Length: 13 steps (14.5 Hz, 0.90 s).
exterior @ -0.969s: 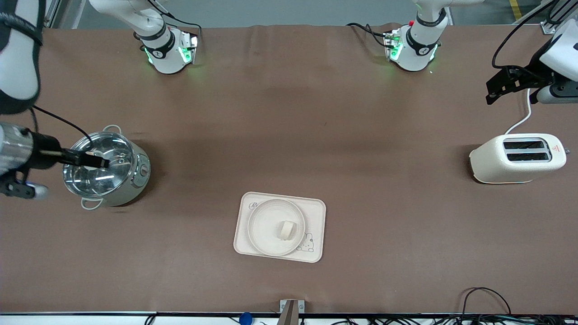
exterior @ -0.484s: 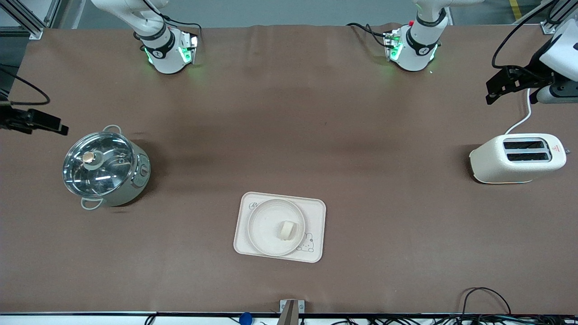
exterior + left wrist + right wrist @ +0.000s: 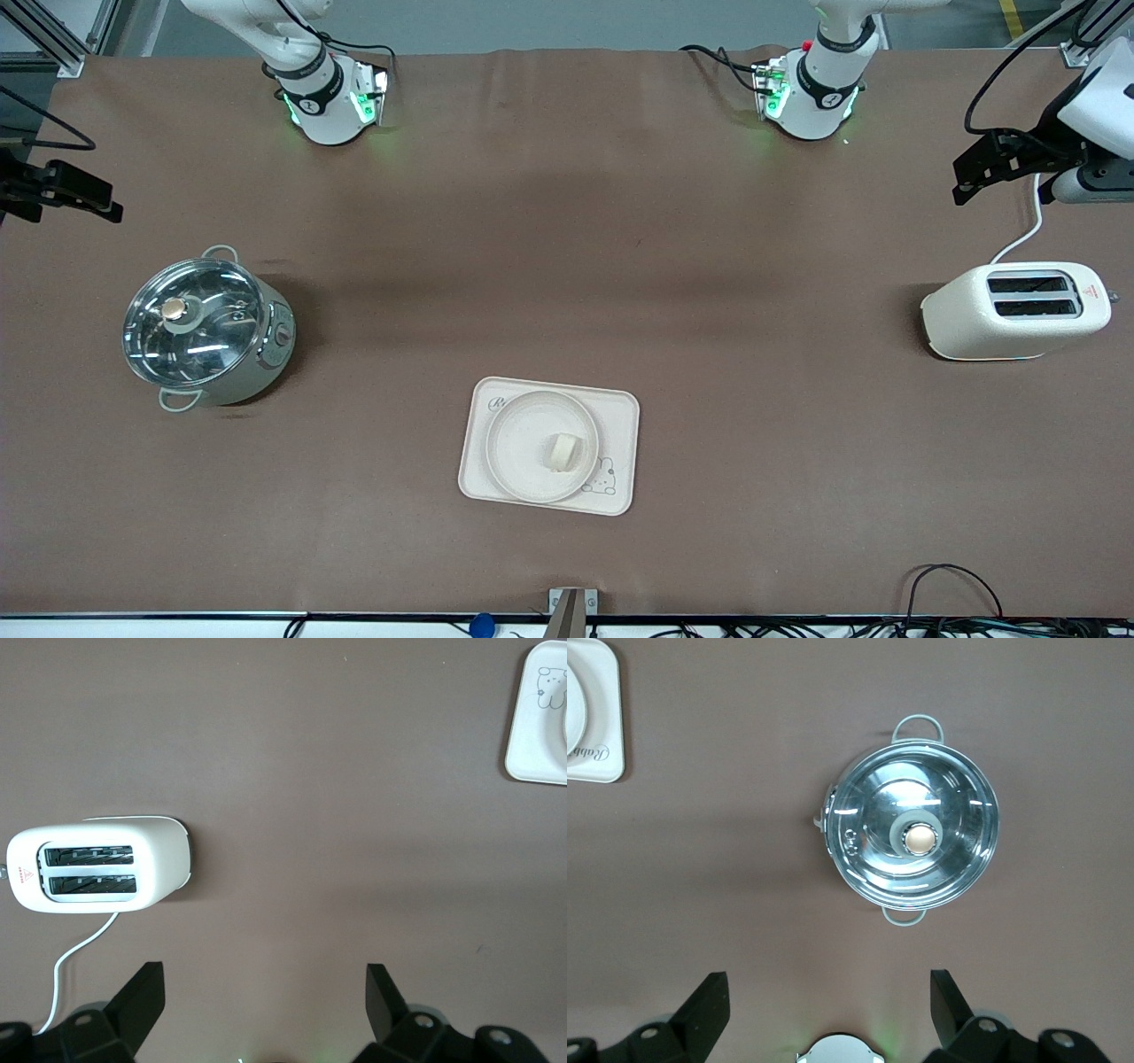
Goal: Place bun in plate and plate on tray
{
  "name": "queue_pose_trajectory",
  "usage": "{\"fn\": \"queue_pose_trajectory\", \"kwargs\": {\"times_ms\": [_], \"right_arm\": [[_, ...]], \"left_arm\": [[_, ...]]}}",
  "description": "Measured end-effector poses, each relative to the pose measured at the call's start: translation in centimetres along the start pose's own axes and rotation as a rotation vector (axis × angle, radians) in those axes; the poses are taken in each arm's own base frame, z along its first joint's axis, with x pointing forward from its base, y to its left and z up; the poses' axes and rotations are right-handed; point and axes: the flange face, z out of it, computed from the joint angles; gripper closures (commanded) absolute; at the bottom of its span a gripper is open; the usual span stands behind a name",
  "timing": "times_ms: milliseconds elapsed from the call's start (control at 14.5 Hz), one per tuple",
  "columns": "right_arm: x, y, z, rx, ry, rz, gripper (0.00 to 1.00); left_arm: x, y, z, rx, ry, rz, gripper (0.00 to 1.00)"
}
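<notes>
The bun lies in the plate. The plate sits on the tray, which is on the table near the front camera. My left gripper is open and empty, up over the left arm's end of the table near the toaster. My right gripper is open and empty, up over the right arm's end of the table near the pot. A corner of the tray shows in the left wrist view and in the right wrist view. Both grippers are well away from the tray.
A white toaster with its cord stands at the left arm's end and also shows in the left wrist view. A steel pot with a glass lid stands at the right arm's end and also shows in the right wrist view.
My right gripper has moved off from over the pot toward the table's edge at the right arm's end. The left arm, bun, plate and tray have not moved.
</notes>
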Motion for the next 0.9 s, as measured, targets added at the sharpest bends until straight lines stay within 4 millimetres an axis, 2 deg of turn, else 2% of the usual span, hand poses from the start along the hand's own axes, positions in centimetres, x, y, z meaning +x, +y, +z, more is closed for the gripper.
{"fn": "queue_pose_trajectory", "kwargs": {"times_ms": [346,899], "right_arm": [[0.3,-0.7,1.0,-0.008,0.066,0.009,0.00],[0.0,-0.8,-0.1,-0.010,0.118,0.009,0.00]], "left_arm": [[0.0,0.2,0.0,0.000,0.000,0.003,0.00],[0.0,0.5,0.0,0.000,0.000,0.009,0.00]]}}
